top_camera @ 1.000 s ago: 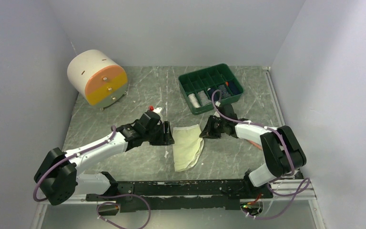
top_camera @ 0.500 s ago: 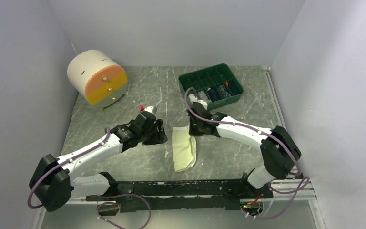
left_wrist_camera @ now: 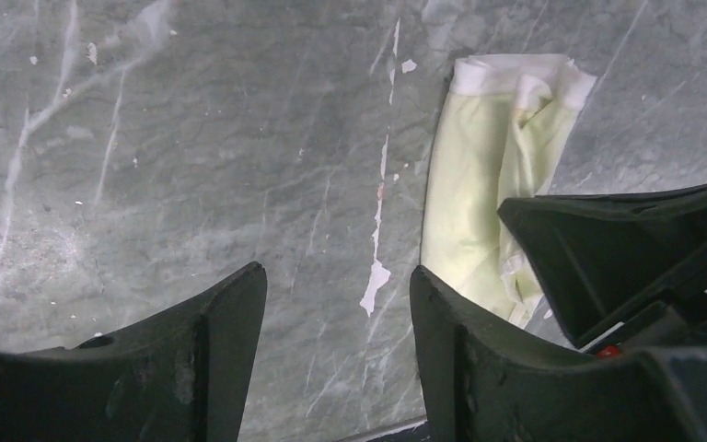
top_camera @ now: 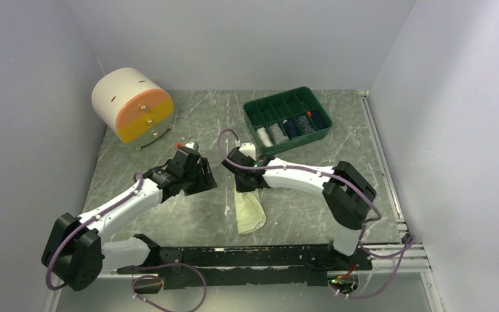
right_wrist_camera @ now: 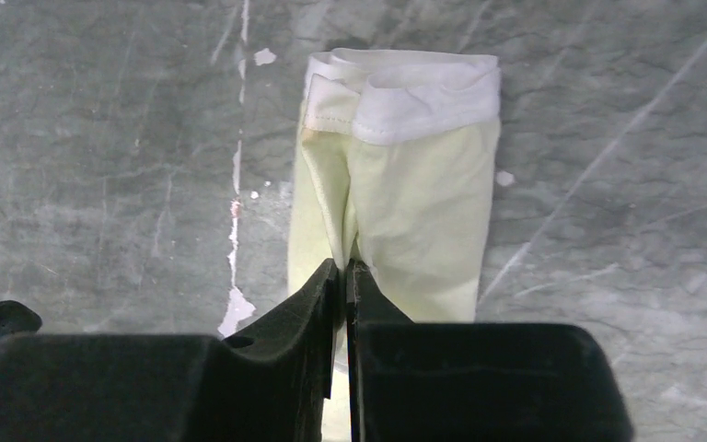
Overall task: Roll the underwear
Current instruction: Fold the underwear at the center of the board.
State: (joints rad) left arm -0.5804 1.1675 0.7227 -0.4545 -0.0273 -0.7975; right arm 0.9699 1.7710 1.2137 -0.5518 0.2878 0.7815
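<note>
The cream underwear (right_wrist_camera: 414, 221) lies folded into a narrow strip on the worktop (top_camera: 169, 218). The right pincer (right_wrist_camera: 343, 272) is closed tight on a fold of the cloth. The left pincer (left_wrist_camera: 336, 276) hovers just beside the strip, its jaws well apart and holding nothing.

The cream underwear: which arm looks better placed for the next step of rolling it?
The right. The right gripper is shut on a fold of the cream underwear, directly over it. The left gripper stands open beside the cloth, above the table, holding nothing.
</note>
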